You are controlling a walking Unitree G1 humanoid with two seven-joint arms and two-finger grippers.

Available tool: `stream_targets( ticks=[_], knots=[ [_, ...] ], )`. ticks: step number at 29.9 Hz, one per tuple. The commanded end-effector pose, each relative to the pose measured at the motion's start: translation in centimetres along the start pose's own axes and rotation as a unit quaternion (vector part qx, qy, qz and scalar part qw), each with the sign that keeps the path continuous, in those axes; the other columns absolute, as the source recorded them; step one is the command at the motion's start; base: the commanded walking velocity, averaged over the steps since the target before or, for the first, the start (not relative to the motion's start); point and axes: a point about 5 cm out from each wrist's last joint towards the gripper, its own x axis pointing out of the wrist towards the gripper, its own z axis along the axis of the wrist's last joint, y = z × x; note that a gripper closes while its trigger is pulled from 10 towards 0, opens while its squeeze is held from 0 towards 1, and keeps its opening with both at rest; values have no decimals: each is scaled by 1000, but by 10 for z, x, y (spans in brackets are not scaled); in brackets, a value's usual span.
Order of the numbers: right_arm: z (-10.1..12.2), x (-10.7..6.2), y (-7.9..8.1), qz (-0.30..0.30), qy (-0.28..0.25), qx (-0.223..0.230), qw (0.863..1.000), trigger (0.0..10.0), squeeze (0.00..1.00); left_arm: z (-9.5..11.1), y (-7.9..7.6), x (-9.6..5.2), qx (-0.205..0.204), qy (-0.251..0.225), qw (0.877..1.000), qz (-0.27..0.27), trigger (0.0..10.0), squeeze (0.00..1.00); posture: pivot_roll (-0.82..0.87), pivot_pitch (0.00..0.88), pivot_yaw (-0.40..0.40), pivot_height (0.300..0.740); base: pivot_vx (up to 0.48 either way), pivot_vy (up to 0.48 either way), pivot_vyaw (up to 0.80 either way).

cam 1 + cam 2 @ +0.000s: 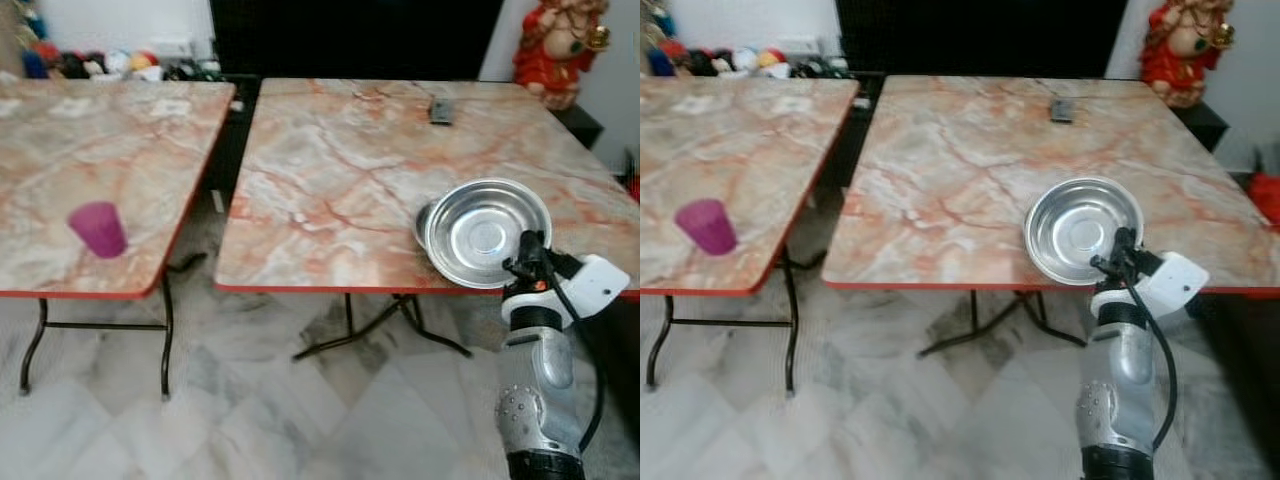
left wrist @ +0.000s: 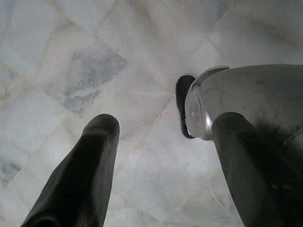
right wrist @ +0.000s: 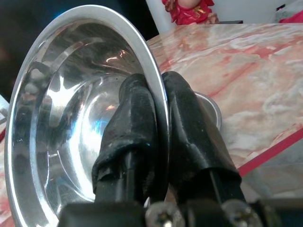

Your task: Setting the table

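The right pincer (image 3: pixel 158 142) is clenched on the rim of the steel plate (image 1: pixel 487 232), holding it over the near edge of the right bench (image 1: pixel 350 170) at the frame's lower right, probably to set it down (the left pincer (image 2: pixel 161 175) hangs released over the floor)

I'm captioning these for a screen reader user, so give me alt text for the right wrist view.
The right end effector pinches the rim of a shiny steel bowl between its two black fingers, one inside the bowl and one outside. Behind lies an orange-veined marble table with a red edge, and a red figurine stands beyond it.
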Motion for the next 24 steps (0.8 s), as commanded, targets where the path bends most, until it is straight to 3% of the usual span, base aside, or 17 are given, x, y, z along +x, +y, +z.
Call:
stream_targets(
  ticks=[1,8,20,24],
  knots=[
    [0,2,5,2,1,6,1000,10000,0,-10,1,-3,-12,15,1000,-2,10000,0,12,108,-22,740,285,0,0],
    [-2,3,7,-2,6,8,1000,10000,0,-11,0,-3,-13,16,1000,-1,10000,0,14,109,-23,740,351,0,-629],
    [-3,5,11,-2,2,9,1000,10000,0,-11,0,-4,-12,16,1000,-1,10000,0,17,104,-22,740,379,0,0],
    [-1,6,11,-9,-3,7,1000,10000,0,-11,0,-4,-10,17,1000,-3,10000,0,19,101,-22,740,0,0,0]
  ],
)
